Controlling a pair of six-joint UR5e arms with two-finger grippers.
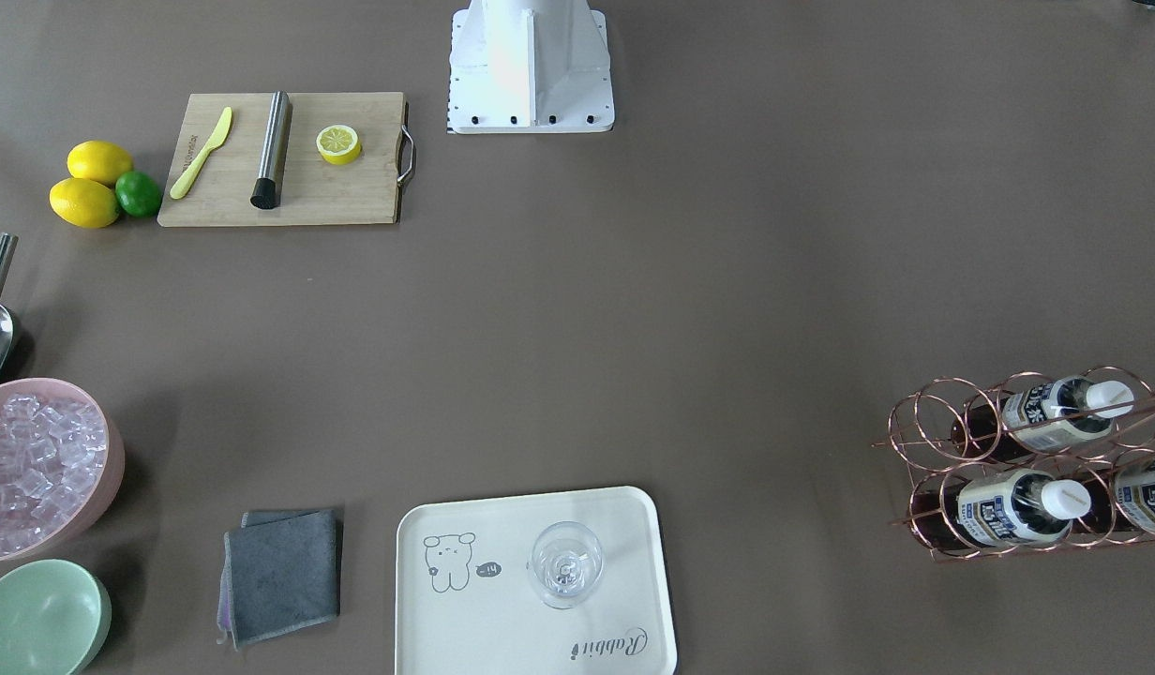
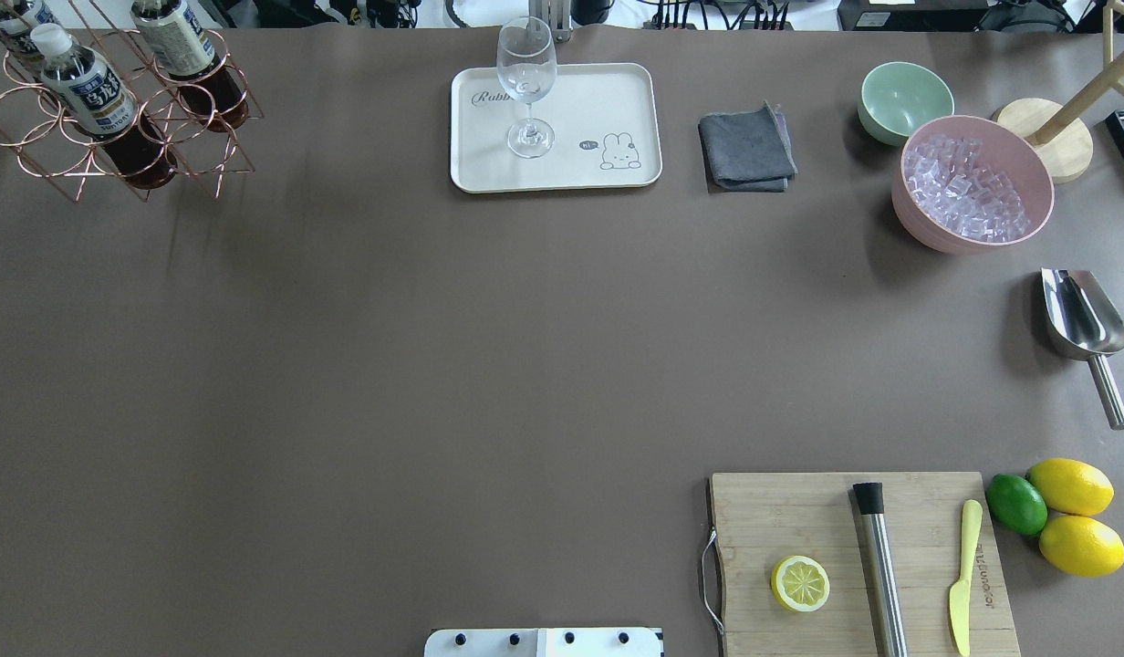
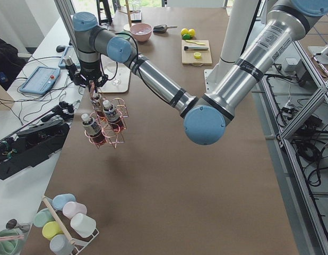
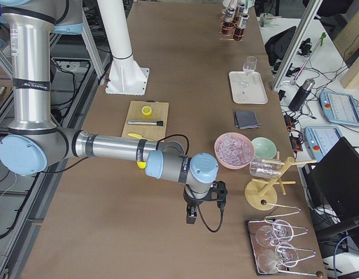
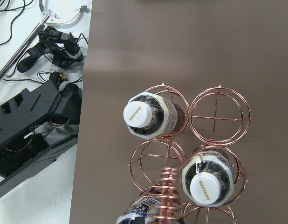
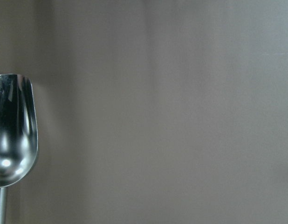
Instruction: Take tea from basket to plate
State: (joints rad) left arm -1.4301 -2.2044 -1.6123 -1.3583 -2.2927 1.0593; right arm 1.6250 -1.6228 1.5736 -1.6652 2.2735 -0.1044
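plate (image 2: 580,100): holds only a wine glass (image 2: 526,87); no tea on it.
basket (image 5: 219,116): copper wire, well apart from plate.
tea (image 1: 1013,506): three bottles, all in basket rings, lifted with it.
left gripper (image 3: 93,90): above basket; cannot tell whether fingers are apart.
right gripper (image 4: 191,216): near scoop (image 6: 13,126); likewise cannot tell.
progress, judged: grasp done, carry begun; set-down left.

Overhead view, brown worktop (image 2: 434,365).

Lower right: wooden cutting board (image 2: 799,520) carrying lemon half (image 2: 800,584), steel muddler (image 2: 879,575) and yellow knife (image 2: 963,579).

Just right of board: lime (image 2: 1016,504) touching two lemons (image 2: 1070,486).

Right edge, mid-height: metal scoop (image 2: 1077,315), lying flat.

Upper right: pink bowl (image 2: 918,228) of ice cubes (image 2: 963,187), green bowl (image 2: 904,100) beside it, folded grey cloth (image 2: 746,151) further left.

Upper centre: wine glass (image 2: 526,87), upright.
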